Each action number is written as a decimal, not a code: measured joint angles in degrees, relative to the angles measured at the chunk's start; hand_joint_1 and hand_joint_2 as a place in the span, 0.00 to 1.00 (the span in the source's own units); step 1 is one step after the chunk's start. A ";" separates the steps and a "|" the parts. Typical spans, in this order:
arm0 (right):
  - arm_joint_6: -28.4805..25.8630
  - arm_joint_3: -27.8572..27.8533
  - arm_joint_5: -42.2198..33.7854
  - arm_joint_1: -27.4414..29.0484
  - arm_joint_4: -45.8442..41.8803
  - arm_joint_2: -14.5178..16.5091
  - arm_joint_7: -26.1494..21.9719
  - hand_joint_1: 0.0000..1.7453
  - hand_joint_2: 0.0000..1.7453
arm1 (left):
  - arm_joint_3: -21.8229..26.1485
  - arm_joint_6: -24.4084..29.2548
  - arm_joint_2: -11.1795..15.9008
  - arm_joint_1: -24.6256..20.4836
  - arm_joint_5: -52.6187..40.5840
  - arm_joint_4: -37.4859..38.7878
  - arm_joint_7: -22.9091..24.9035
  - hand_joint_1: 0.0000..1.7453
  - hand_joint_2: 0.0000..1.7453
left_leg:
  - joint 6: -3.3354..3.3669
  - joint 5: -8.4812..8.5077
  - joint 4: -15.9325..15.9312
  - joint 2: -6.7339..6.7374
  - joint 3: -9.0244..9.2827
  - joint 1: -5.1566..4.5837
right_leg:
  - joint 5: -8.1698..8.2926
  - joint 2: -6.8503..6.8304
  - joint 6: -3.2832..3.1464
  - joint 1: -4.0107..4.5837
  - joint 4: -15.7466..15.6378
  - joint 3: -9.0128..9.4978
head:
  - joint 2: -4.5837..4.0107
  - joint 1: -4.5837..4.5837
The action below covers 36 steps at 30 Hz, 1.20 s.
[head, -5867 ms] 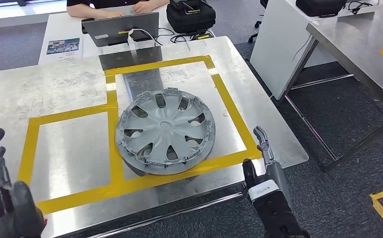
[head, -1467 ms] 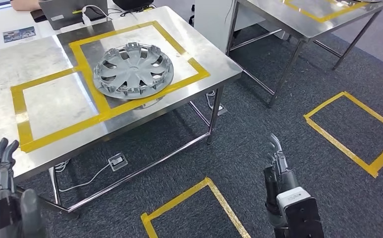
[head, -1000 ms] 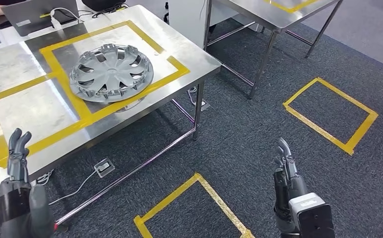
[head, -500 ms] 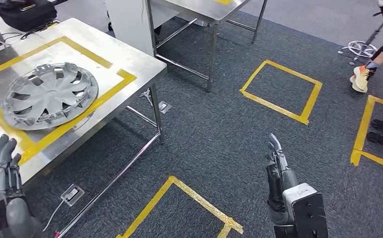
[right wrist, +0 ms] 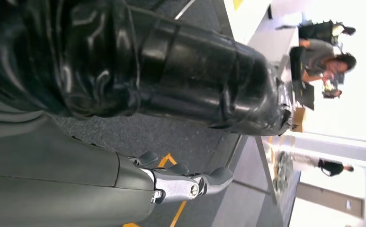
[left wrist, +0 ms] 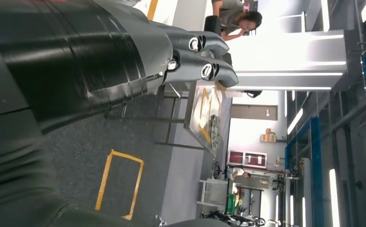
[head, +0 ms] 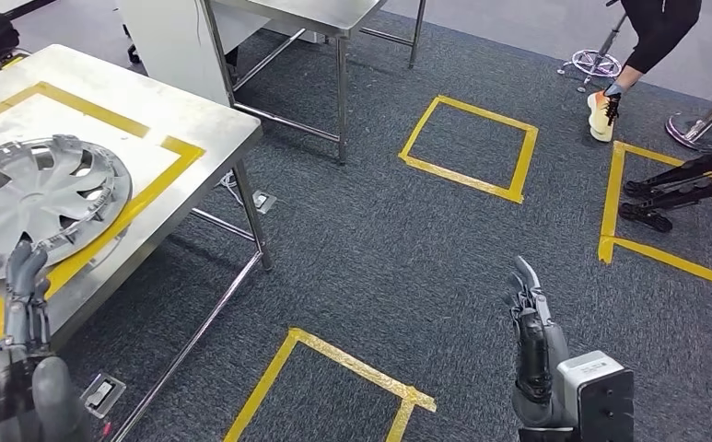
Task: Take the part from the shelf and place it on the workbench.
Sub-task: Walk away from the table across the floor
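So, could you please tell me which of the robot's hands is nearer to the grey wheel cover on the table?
The left. The left hand hangs well above the level of the wheel cover at the table's near edge, touching nothing. The right hand hangs over the carpet, well away from the table.

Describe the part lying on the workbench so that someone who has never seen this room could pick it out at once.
Start at the steel workbench on the left of the head view, marked with yellow tape lines. On its top, overlapping a tape line, lies the wheel cover: a round grey plastic disc with spoke-like openings and small clips around its rim. Nothing else round rests there.
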 joint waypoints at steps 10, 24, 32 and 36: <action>0.26 -0.25 -3.06 0.90 0.62 0.24 -4.60 0.00 0.00 | 1.97 -0.33 -0.58 1.56 3.58 1.14 -4.51 0.00 0.00 | -2.02 -6.74 13.86 -4.62 -5.95 0.30 | 1.49 4.56 -2.87 0.12 -5.15 4.10 | 0.00 -1.47; 0.96 -0.76 -2.79 1.17 1.51 0.36 -6.14 0.00 0.00 | 4.24 -3.59 -1.62 2.38 5.10 1.93 -7.65 0.00 0.00 | 0.53 0.98 -0.67 -4.98 -0.36 0.11 | -5.23 4.22 0.53 -0.33 8.18 -3.61 | 0.00 -1.04; 1.77 -3.03 -2.68 1.68 2.06 0.87 -5.58 0.00 0.00 | 5.41 -5.04 -2.80 2.05 4.17 3.03 -5.92 0.00 0.00 | 0.04 -0.49 -0.77 0.91 1.21 -0.71 | 0.86 -1.60 -1.28 0.82 -2.67 1.43 | 0.00 -0.28; 2.81 -4.73 -3.75 2.80 2.16 1.63 -6.92 0.00 0.00 | 6.20 -5.94 -3.98 2.09 3.47 3.53 -6.55 0.00 0.00 | -1.09 -1.54 -0.54 0.97 1.96 -0.49 | 1.29 0.90 -2.43 0.83 -4.46 2.70 | 0.00 -0.18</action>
